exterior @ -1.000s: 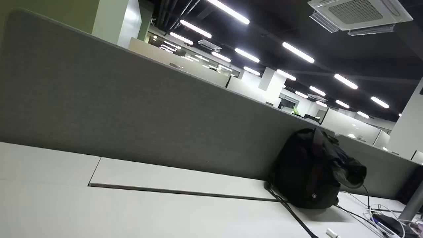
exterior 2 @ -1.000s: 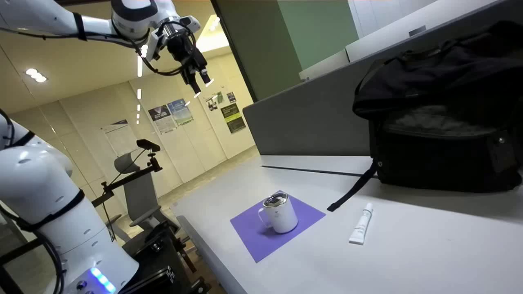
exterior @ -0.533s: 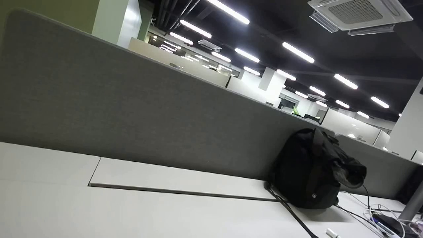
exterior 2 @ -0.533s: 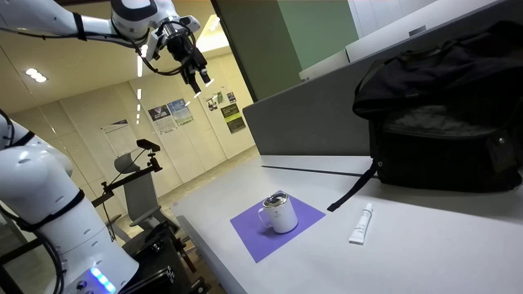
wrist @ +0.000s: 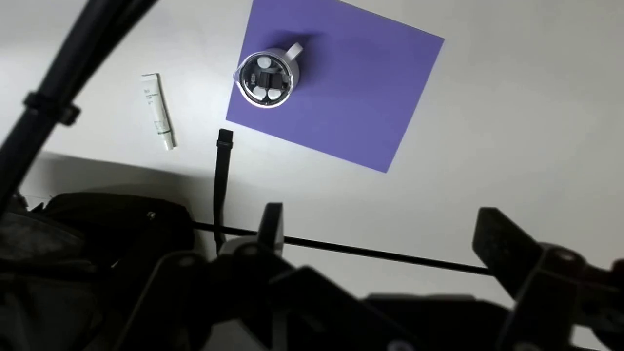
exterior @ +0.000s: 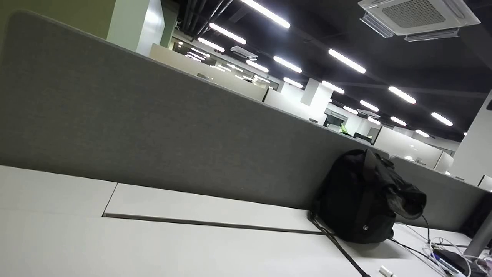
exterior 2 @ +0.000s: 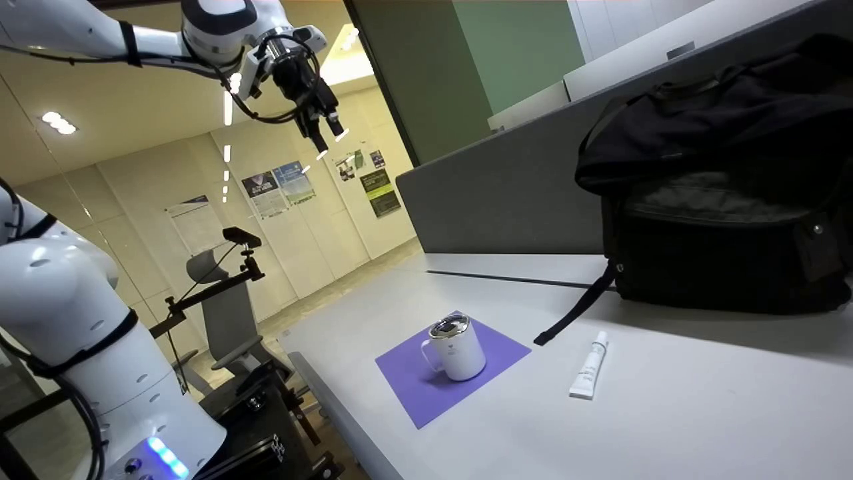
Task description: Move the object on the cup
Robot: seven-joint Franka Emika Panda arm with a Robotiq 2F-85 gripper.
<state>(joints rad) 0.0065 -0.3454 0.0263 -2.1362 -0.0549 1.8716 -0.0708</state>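
Observation:
A white cup (exterior 2: 465, 357) with a handle and a shiny clear lid stands upright on a purple sheet (exterior 2: 410, 393). In the wrist view the cup (wrist: 292, 80) sits near one edge of the sheet (wrist: 360, 92). A white tube (exterior 2: 590, 368) lies flat on the table beside the sheet; it also shows in the wrist view (wrist: 157, 107), and its cap end (exterior: 385, 271) shows in an exterior view. My gripper (exterior 2: 329, 140) hangs high above the table, apart from everything. In the wrist view the gripper (wrist: 380, 212) is wide open with nothing between its fingers.
A large black backpack (exterior 2: 720, 227) stands on the white table (exterior 2: 700, 407) against a grey divider (exterior 2: 513, 200). Its strap (exterior 2: 576, 310) reaches toward the sheet and tube. Cables (exterior: 419, 254) lie beyond the backpack. A camera arm (exterior 2: 213, 290) stands beside the robot base.

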